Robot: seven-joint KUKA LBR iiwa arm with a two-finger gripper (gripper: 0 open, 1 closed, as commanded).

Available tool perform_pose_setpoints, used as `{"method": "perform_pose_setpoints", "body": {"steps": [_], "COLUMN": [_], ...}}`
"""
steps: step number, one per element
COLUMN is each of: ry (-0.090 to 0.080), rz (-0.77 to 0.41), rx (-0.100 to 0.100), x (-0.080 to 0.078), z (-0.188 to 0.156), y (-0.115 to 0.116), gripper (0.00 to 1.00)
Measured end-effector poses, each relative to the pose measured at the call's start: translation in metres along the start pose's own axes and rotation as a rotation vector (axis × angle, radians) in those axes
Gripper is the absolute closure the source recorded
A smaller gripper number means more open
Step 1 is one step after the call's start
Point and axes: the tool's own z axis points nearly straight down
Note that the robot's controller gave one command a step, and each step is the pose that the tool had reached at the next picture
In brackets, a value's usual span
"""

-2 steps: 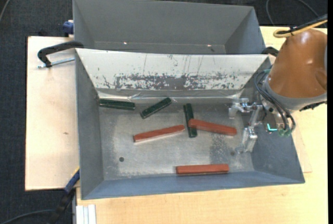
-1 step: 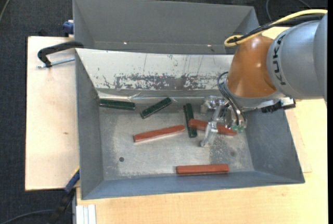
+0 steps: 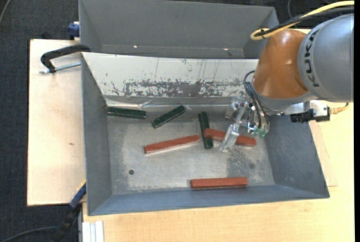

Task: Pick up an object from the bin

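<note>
My gripper point(image 3: 230, 142) hangs low at the right side of the bin floor, its fingertips down on a short red-brown bar point(image 3: 216, 135). That bar runs left to right beneath the fingers, and its right end point(image 3: 247, 142) pokes out past them. Just left of it a dark green bar point(image 3: 205, 129) stands nearly upright in the view, touching the red bar's left end. Nothing is lifted between the fingers.
A longer red-brown bar point(image 3: 171, 144) lies left of centre. Another red-brown bar point(image 3: 219, 182) rests against the front wall. Two more dark green bars lie near the back wall, one at the left point(image 3: 126, 113) and one slanted point(image 3: 168, 116).
</note>
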Motion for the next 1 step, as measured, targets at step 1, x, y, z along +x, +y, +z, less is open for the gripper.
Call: {"method": "perform_pose_setpoints", "body": {"steps": [1], "ry": [0.002], "rz": [0.238], "rx": [0.001], "x": [-0.0095], "z": [0.001], "y": [0.0101], "gripper": [0.0]}}
